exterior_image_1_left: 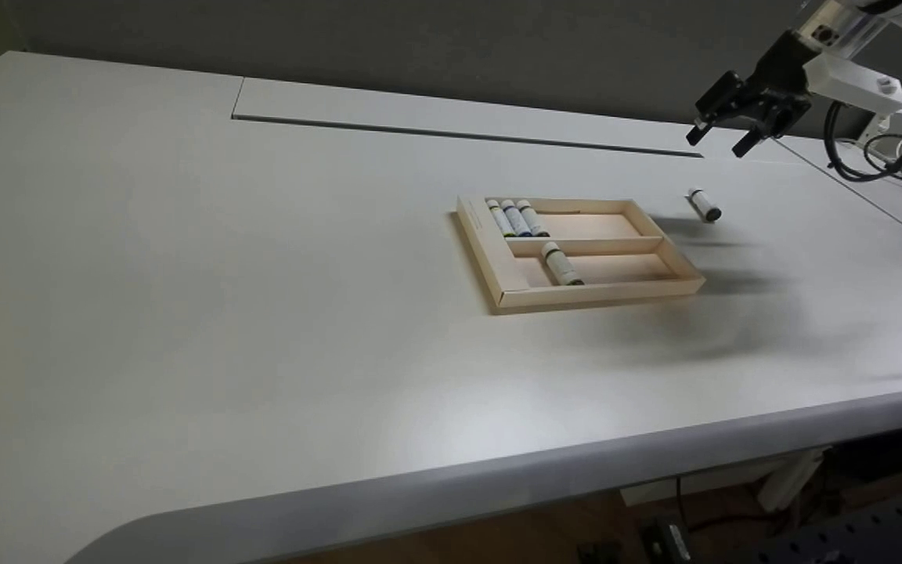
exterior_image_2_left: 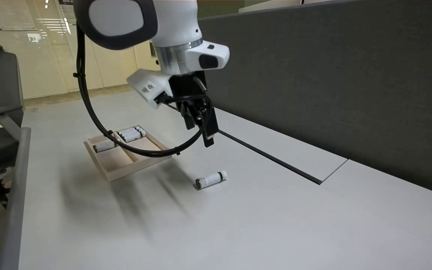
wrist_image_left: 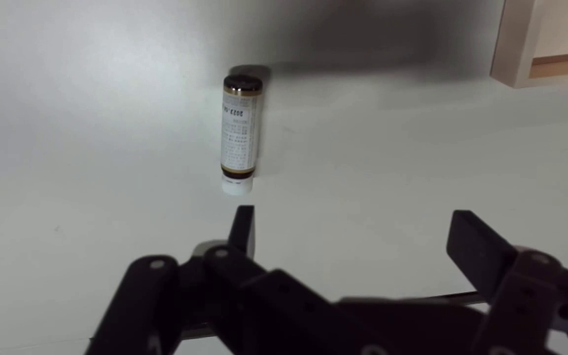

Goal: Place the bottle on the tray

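1. White tabletop (exterior_image_1_left: 263,313); glare patch on the near side, soft shadows right of the tray (exterior_image_1_left: 600,293) in an exterior view.
2. Room, in an exterior view: dark grey partition (exterior_image_2_left: 332,75) on the right, grey chair (exterior_image_2_left: 0,78) on the left, shiny pale wall (exterior_image_2_left: 43,75) at the far end.
3. Edges, in an exterior view: rounded grey table edge (exterior_image_1_left: 420,501) along the near side, dark slot (exterior_image_1_left: 467,136) along the far side.
4. Wide stretch of tabletop left of the tray in an exterior view; some also between tray and bottle (wrist_image_left: 237,135).
5. Tray, in an exterior view: three vials (exterior_image_1_left: 517,218) side by side in the far compartment, a lone vial (exterior_image_1_left: 561,265) in the near one.
6. Gripper (wrist_image_left: 352,229) is above the table, jaws released and spread wide.
7. Bottle is on the tabletop, off the tray, right of it in both exterior views. Lies on its side: white cap, pale printed label, thin gold bands, dark shiny base. Cap end faces the gripper in the wrist view.
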